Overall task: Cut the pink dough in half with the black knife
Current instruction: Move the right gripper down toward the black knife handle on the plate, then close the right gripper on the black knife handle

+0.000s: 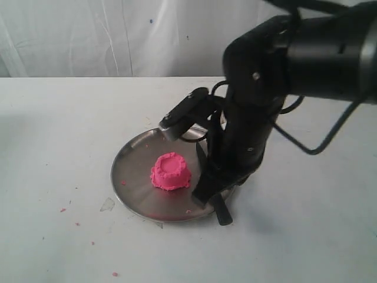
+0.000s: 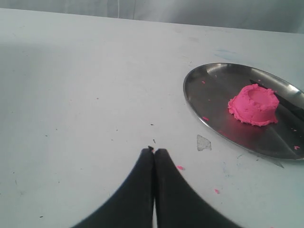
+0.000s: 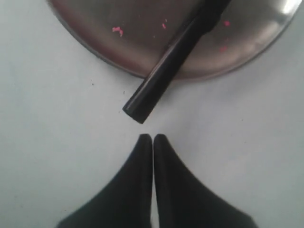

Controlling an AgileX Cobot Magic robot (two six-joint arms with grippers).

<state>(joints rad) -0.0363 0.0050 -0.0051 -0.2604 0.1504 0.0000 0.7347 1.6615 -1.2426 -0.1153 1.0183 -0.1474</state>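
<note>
1. In the exterior view, a round shallow steel plate (image 1: 132, 177) lay on the white table (image 1: 59, 147), a little below and left of the frame's centre. The bright pink cup-shaped dough mound with a ridged rim (image 1: 171, 171) sat near the plate's middle, whole and uncut. The slim black knife (image 1: 219, 207) showed only partly, its handle end jutting over the plate's lower right rim onto the table. The large black right robot arm (image 1: 265, 88) came down from the upper right and covered the plate's right side; its gripper could be seen over the plate's right rim. Tiny pink crumbs (image 1: 63, 210) dotted the table at lower left.

2. In the left wrist view, the left gripper (image 2: 154, 151) sat at the bottom centre with its two black fingers pressed together, holding nothing, over bare table. The plate (image 2: 209, 90) and the pink dough (image 2: 254, 104) lay at the right of the frame, well apart from the fingertips.

3. In the right wrist view, the right gripper (image 3: 152, 137) had its fingers closed against each other and empty, at lower centre. The knife's rounded handle end (image 3: 142, 104) stood just beside the fingertips, not touching, with the handle running diagonally up across the plate's rim (image 3: 95, 52).
</note>
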